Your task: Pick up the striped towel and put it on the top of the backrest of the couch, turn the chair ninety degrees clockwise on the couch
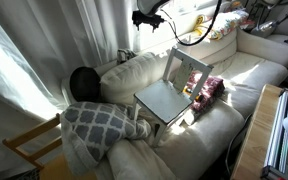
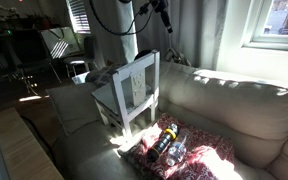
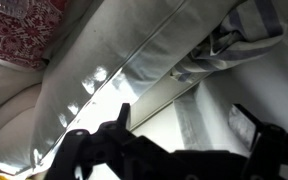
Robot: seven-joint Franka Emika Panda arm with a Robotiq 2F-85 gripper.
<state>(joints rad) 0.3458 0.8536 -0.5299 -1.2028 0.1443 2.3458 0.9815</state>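
The small pale chair (image 1: 174, 88) stands on the cream couch (image 1: 254, 70); it also shows in an exterior view (image 2: 129, 90). My gripper (image 1: 149, 18) (image 2: 149, 12) hangs in the air above the chair and the backrest (image 1: 134, 70), and shows at the top edge of an exterior view. In the wrist view its fingers (image 3: 184, 122) are spread apart and hold nothing, with pale surfaces behind the couch below them. The grey striped towel (image 3: 242, 32) lies crumpled at the upper right of the wrist view. I can make it out in the exterior views.
A red patterned cloth (image 2: 184, 152) with bottles lies on the couch seat beside the chair, also in the wrist view (image 3: 19, 30). A grey-and-white lattice cushion (image 1: 99, 125) and a black round object (image 1: 82, 82) sit at the couch end. A yellow wooden chair (image 1: 29, 145) stands beyond.
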